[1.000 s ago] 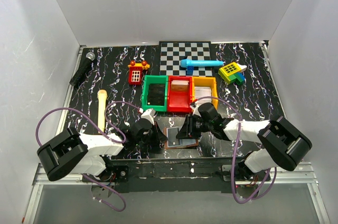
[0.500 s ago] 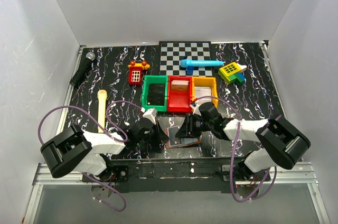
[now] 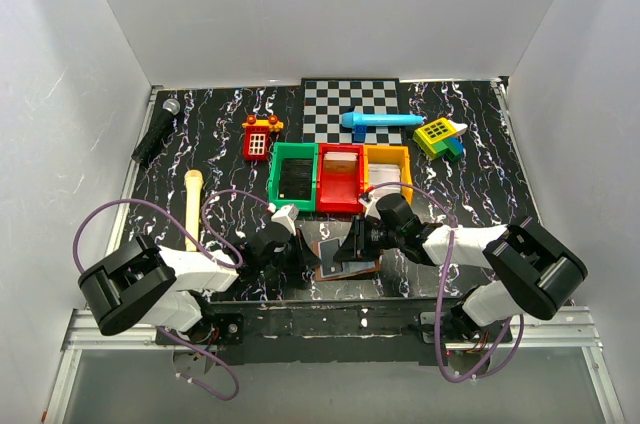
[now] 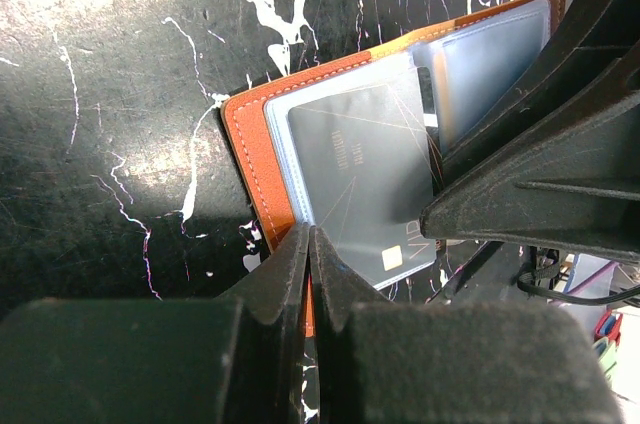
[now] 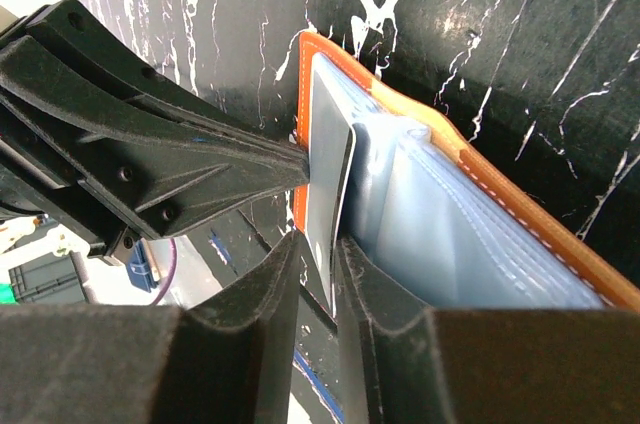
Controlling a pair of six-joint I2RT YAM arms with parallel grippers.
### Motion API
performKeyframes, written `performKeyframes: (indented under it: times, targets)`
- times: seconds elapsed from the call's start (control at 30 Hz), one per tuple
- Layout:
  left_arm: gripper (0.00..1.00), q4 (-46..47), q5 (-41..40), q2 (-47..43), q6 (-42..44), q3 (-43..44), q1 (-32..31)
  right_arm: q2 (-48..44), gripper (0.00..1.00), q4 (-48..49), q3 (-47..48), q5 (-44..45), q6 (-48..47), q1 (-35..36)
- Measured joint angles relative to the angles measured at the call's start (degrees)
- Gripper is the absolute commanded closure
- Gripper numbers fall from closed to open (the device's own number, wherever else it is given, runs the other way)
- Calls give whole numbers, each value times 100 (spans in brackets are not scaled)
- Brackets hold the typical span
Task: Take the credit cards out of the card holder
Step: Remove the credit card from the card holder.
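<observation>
The card holder (image 3: 338, 256) lies open near the table's front edge, with an orange-brown cover (image 4: 245, 134) and pale blue-grey sleeves (image 5: 470, 234). A grey credit card (image 4: 360, 174) with a gold chip sticks partway out of its left sleeve. My left gripper (image 4: 310, 234) is shut on the cover's near edge, and it sits left of the holder in the top view (image 3: 300, 249). My right gripper (image 5: 318, 239) comes in from the right (image 3: 352, 242). Its jaws straddle the card's edge (image 5: 330, 194), narrowly open, with a gap on one side.
Green (image 3: 293, 176), red (image 3: 340, 177) and yellow (image 3: 387, 169) bins stand just behind the holder. Farther back are a checkerboard mat (image 3: 350, 104), a blue toy (image 3: 380, 121), a red toy booth (image 3: 260, 137) and a yellow toy (image 3: 438, 136). A microphone (image 3: 157, 131) and a wooden handle (image 3: 193, 206) lie left.
The left arm has edged slightly forward and right, keeping its hold on the holder. The right gripper has stayed at the holder's right side; the holder has barely shifted.
</observation>
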Motion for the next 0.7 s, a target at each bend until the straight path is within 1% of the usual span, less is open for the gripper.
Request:
performKeyframes:
  times: [0.23, 0.43, 0.7]
  targets:
    - [100, -2, -17, 0, -35, -2, 0, -24, 69, -20, 0, -7, -2, -4]
    - [100, 26, -7, 13, -39, -4, 0, -72, 63, -50, 0, -85, -20, -24]
    - [100, 39, 131, 114, 103, 92, 0, -72, 61, -26, 0, -177, -15, -42]
